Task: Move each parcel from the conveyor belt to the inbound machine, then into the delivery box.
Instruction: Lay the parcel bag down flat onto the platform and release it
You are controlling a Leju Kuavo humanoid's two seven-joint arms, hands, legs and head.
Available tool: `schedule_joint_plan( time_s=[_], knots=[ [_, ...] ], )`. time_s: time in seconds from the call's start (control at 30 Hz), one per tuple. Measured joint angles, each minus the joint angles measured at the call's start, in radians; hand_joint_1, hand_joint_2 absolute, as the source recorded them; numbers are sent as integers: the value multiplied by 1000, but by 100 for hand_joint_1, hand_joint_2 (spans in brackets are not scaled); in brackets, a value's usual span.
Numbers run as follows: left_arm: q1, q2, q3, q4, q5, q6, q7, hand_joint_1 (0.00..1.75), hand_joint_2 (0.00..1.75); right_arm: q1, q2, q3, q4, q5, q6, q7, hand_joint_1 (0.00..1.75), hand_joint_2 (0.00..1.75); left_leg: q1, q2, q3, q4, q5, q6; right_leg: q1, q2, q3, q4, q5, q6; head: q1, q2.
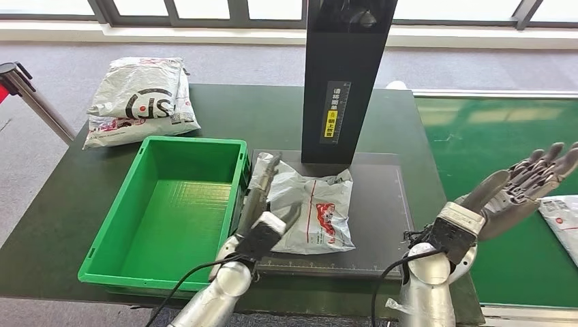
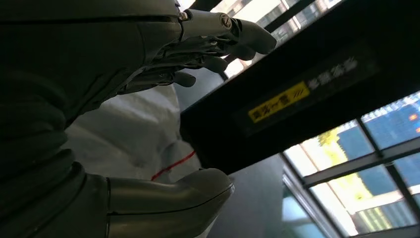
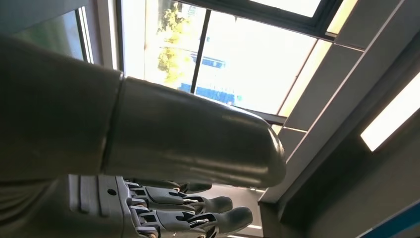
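A white-grey parcel with red print lies on the black platform of the inbound machine, just in front of its black column. My left hand reaches along the parcel's left edge with its fingers stretched out and its thumb over the bag. In the left wrist view the parcel sits in the wide gap between fingers and thumb, which are not closed on it. My right hand is raised above the green conveyor belt, fingers spread and holding nothing.
The green delivery box stands empty, left of the platform and close beside my left hand. Two more parcels are stacked on the dark table at the back left. Another parcel lies on the belt at the right edge.
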Motion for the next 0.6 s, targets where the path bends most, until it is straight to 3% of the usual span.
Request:
schedule_joint_plan(
  time_s=[0.17, 0.4, 0.53, 0.57, 0.6],
  knots=[
    [-107, -22, -215, 257, -36, 87, 206, 0, 175, 4, 0, -14, -22, -7, 3, 0, 0, 175, 0, 7, -2, 0, 3, 1, 0, 6, -3, 1, 4, 0, 0, 0],
    [-179, -40, -395, 442, -1, 105, 297, 0, 175, 9, 0, -32, -36, -10, 5, 0, 0, 175, 0, 7, -2, 0, 3, 0, 0, 6, -4, 1, 4, -1, 0, 0],
    [-211, -42, -483, 504, -51, 94, 411, 0, 175, 10, 0, -37, -39, -8, 5, 0, 0, 175, 0, 7, -2, 0, 2, 0, 0, 6, -4, 1, 3, -1, 0, 0],
    [-219, -43, -507, 517, -68, 85, 445, 3, 175, 10, 0, -37, -40, -8, 5, 0, 0, 175, 0, 7, -2, 0, 2, 0, 0, 6, -4, 1, 3, -1, 0, 0],
    [-227, -44, -532, 528, -84, 75, 477, 47, 175, 10, 0, -37, -41, -7, 5, 0, 0, 175, 0, 7, -2, 0, 2, 0, 0, 6, -4, 1, 3, -1, 0, 0]
  ],
)
